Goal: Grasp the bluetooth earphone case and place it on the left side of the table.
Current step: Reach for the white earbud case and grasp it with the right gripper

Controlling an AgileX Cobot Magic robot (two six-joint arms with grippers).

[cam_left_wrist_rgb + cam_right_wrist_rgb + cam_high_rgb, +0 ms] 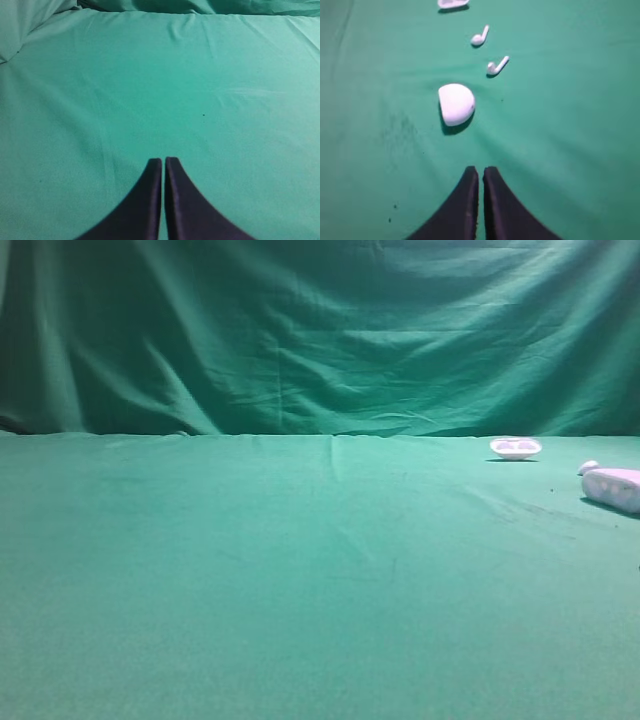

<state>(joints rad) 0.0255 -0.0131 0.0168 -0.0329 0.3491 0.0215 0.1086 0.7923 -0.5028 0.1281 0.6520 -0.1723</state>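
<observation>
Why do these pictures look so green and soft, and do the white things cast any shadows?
Exterior high view: dim, greenish and blurred; the bluetooth earphone case glows faintly purplish at the right edge. Right wrist view: sharper; the case casts a dark shadow toward the camera, and the two earbuds look soft. Left wrist view: evenly lit cloth, no glare.

the wide green cloth-covered bench (pixel 250 570) lies bare across its left and middle. the only obstacles crowd the right: a smooth white rounded earphone case (pixel 456 103), two small white earbuds (pixel 480 37) beyond it, and a shallow white dish-like tray (pixel 515 447) near the backdrop. bare cloth separates the right hand (pixel 480 172) from the case.
</observation>
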